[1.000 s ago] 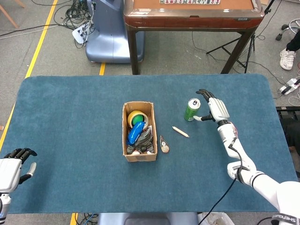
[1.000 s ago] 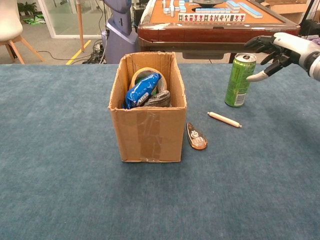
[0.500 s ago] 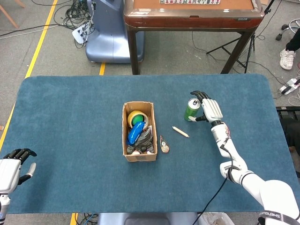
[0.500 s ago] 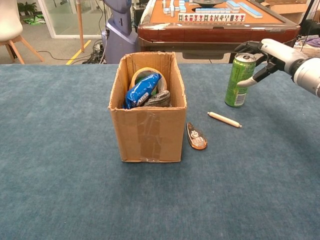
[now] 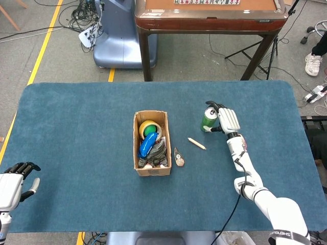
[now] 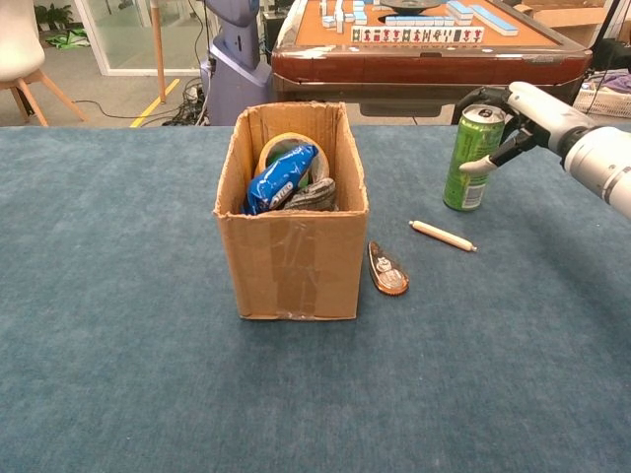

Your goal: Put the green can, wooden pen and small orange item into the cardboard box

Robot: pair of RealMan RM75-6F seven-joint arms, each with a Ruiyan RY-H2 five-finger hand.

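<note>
The green can [image 5: 208, 120] [image 6: 471, 160] stands upright on the blue table, right of the cardboard box [image 5: 152, 170] [image 6: 296, 266]. My right hand [image 5: 228, 120] [image 6: 533, 106] cups the can's upper part from the right. Its fingers curve behind the rim and its thumb lies across the can's front, but the grip is not closed. The wooden pen [image 5: 196, 143] [image 6: 443, 236] lies between can and box. The small orange item [image 5: 179, 156] [image 6: 386, 269] lies beside the box's right wall. My left hand [image 5: 14, 187] hangs off the table's near left edge, holding nothing.
The box holds a blue packet [image 6: 281, 175], a tape roll [image 5: 149, 126] and dark cloth. Behind the table stand a brown mahjong table [image 5: 209, 15] and a grey robot base [image 5: 117, 35]. The table edge [image 5: 301, 117] runs close to the right of my right arm.
My right hand has moved left from beside the can until its fingers and thumb enclose the can's top. The can, pen, orange item and left hand have stayed put.
</note>
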